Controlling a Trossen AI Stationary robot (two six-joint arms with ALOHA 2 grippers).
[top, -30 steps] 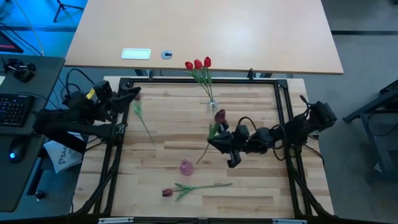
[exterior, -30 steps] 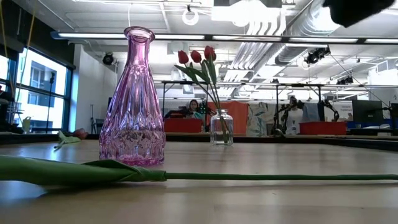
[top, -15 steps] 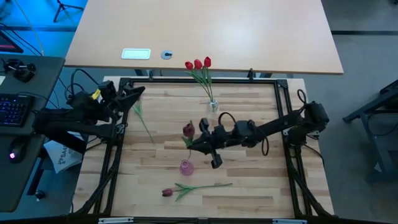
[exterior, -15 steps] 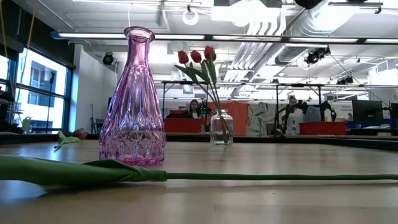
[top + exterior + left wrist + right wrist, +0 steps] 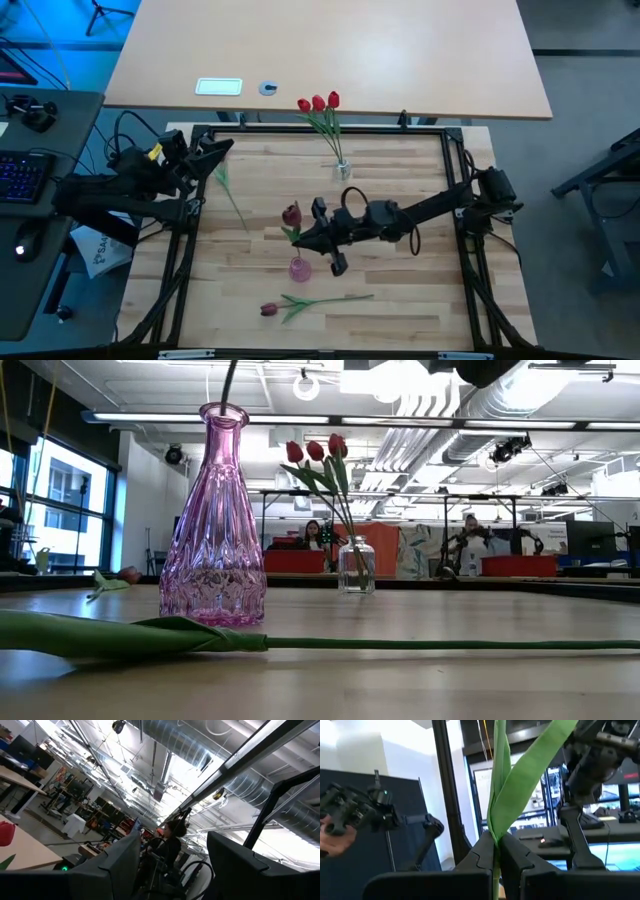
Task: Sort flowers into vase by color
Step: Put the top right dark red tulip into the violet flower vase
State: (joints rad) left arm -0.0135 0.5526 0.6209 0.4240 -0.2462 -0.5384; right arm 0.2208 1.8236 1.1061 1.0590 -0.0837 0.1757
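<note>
My right gripper (image 5: 308,238) is shut on a dark maroon tulip, head (image 5: 291,213) up, above the pink glass vase (image 5: 299,268). In the low view the stem's lower end (image 5: 230,380) comes down to the pink vase's mouth (image 5: 222,408). Three red tulips (image 5: 318,102) stand in a small clear vase (image 5: 343,168). A maroon tulip (image 5: 268,309) lies flat near the front edge. Another tulip (image 5: 228,190) lies flat beside my left gripper (image 5: 215,152), which is open and empty at the table's left edge. My right gripper pinches the tulip's green stem (image 5: 495,847) between its two fingers (image 5: 482,855), where a long leaf (image 5: 530,775) branches off. The fingers come about level from the table's right and lie across the stem. The tulip is lifted clear, near upright, its lower stem hanging toward the pink vase.
A black frame (image 5: 320,130) borders the wooden table top. The lying tulip's stem (image 5: 400,645) runs across the front of the low view, before the pink vase (image 5: 213,530). A second table (image 5: 330,50) stands behind; the room beyond holds benches and people.
My right gripper has gone toward the table's left and near edges, carrying the maroon tulip from the table's middle right to above the pink vase. The stem's lower end now shows at the vase's mouth in the low view.
</note>
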